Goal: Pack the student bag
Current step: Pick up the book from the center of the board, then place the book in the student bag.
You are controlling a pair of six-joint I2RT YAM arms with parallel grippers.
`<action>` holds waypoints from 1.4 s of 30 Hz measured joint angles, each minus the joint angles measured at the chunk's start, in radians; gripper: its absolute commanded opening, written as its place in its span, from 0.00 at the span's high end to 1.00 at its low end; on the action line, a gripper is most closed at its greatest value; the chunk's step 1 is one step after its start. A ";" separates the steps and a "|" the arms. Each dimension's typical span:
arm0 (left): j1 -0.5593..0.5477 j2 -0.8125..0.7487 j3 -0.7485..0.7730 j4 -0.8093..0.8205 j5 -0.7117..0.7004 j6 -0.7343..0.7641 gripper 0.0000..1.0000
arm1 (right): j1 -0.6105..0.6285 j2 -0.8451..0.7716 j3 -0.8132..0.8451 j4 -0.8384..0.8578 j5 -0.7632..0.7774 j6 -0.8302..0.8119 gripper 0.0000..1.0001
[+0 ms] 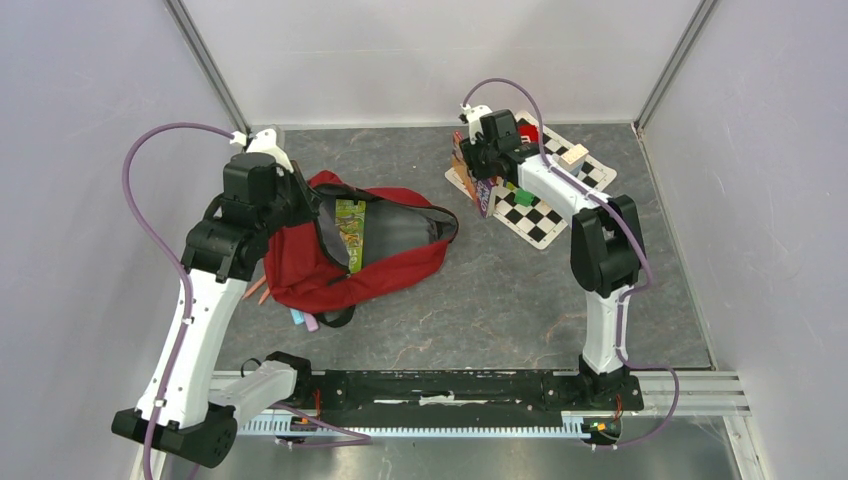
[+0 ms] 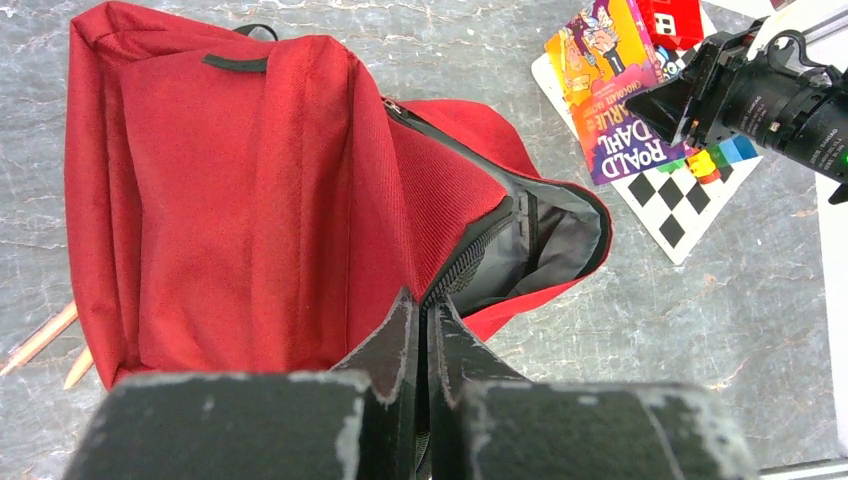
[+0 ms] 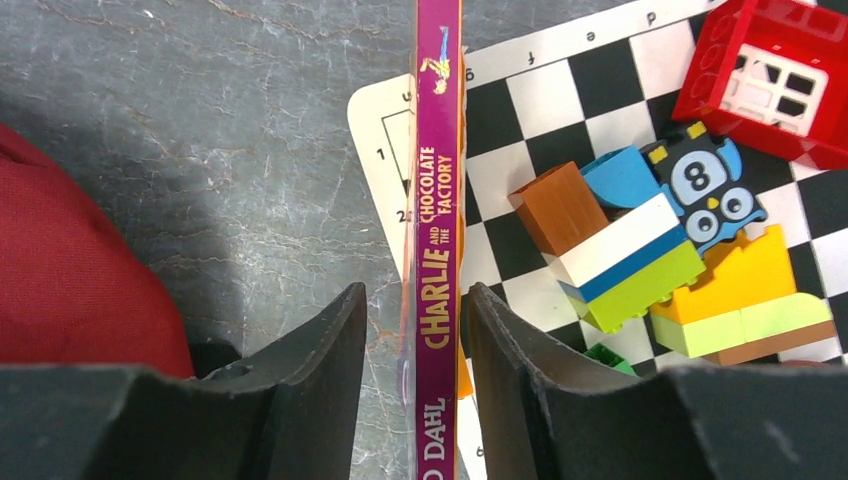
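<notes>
The student bag (image 1: 330,268), dark red with a grey lining, lies open on the table's left half. A green book (image 1: 350,230) shows inside it. My left gripper (image 2: 424,300) is shut on the zipper edge of the bag's (image 2: 230,200) mouth and holds it up. At the back right, a purple Roald Dahl book (image 3: 438,200) stands on edge over the checkered mat. My right gripper (image 3: 415,290) straddles its spine. The right finger is close against the book and a gap shows on the left side, so the jaws are open. A corner of the bag (image 3: 70,260) shows to the left.
The checkered mat (image 1: 545,205) carries toy blocks (image 3: 640,250), a red window block (image 3: 770,80) and a wooden block (image 1: 574,155). Pencils (image 2: 40,335) lie beside the bag's left edge. Small pastel sticks (image 1: 305,320) lie in front of the bag. Walls enclose the table.
</notes>
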 measured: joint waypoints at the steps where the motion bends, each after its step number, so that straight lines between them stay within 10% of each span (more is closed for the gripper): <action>1: 0.000 0.000 0.002 -0.005 -0.001 0.000 0.98 | 0.000 0.004 0.000 0.000 0.000 0.000 0.68; 6: 0.000 -0.001 0.018 -0.034 -0.007 0.002 0.98 | 0.000 0.019 0.000 -0.002 -0.011 -0.001 1.00; 26: 0.000 0.034 0.061 -0.077 -0.010 0.003 0.98 | -0.006 -0.285 -0.006 -0.062 -0.230 0.142 1.00; 42: 0.006 0.050 0.060 -0.049 0.047 -0.005 0.98 | 0.121 -0.555 -0.439 -0.055 -0.693 0.512 1.00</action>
